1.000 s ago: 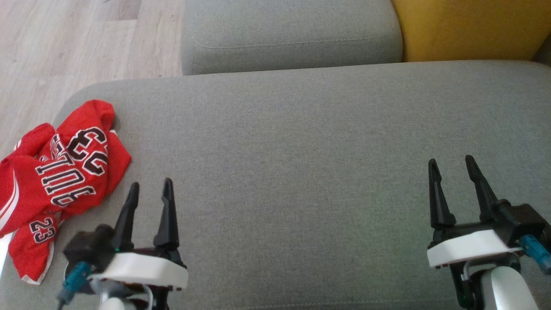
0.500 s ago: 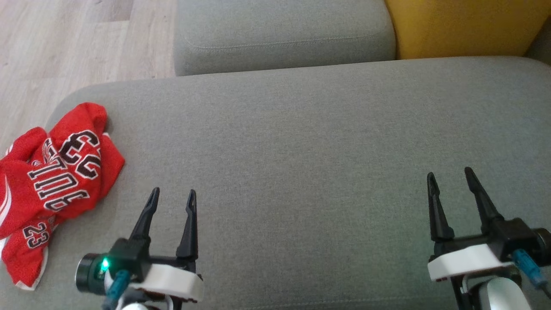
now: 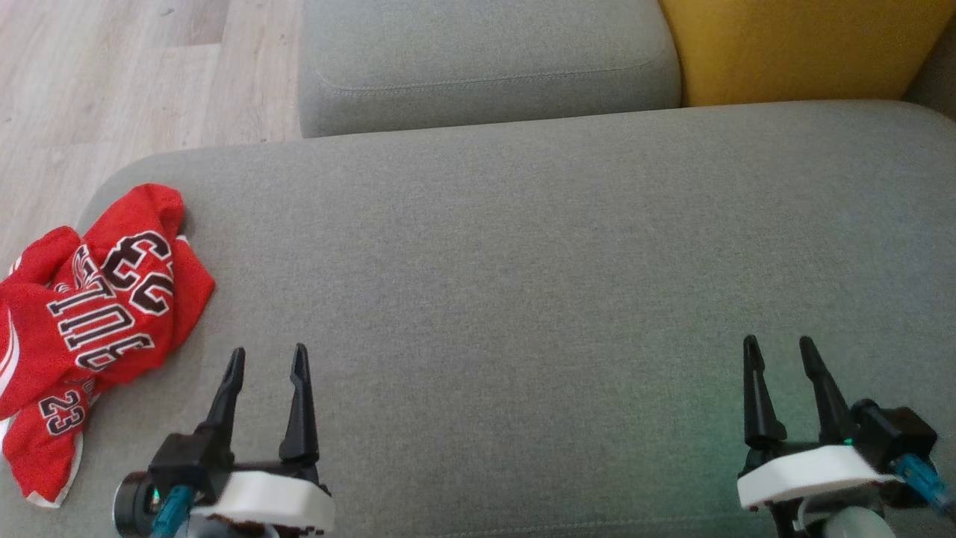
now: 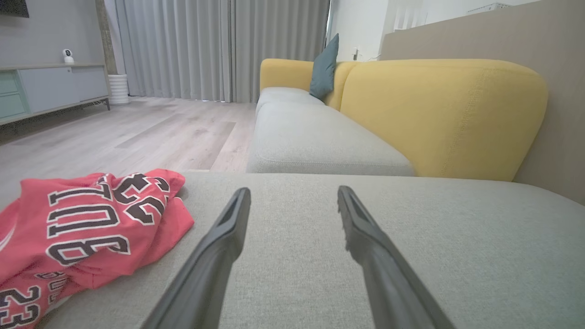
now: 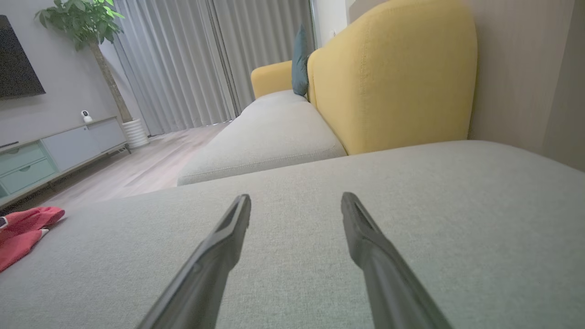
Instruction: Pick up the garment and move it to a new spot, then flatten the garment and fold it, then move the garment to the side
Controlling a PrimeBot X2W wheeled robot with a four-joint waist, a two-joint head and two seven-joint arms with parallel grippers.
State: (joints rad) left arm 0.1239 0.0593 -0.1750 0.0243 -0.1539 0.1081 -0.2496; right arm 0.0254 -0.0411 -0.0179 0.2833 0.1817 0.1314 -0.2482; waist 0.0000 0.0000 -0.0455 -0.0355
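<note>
Grey sofa upholstery spreads before you, a broad seat cushion [image 3: 523,261] running from left to right. At its left end lies the garment [image 3: 97,306], a red jersey with black-and-white letters and numbers, crumpled in a loose heap with its left part reaching the cushion's rim. Your left gripper [image 3: 269,351] sits just right of the heap and nearer to you, apart from the cloth, its two dark fingers spread wide over bare fabric. Only open upholstery lies between those fingers and the jersey. Your right gripper [image 3: 777,341] is well apart at the near right, also spread wide and gripping no cloth. Past the cushion's far edge a second grey cushion [image 3: 485,67] butts against it, and a yellow backrest [image 3: 806,45] rises at the far right, with a teal pillow [image 4: 323,68] leaning on it farther along. Pale wooden floor [image 3: 112,75] lies to the far left, running to grey curtains [image 4: 205,45], a low cabinet [image 4: 55,87] and a potted plant [image 5: 87,27].
</note>
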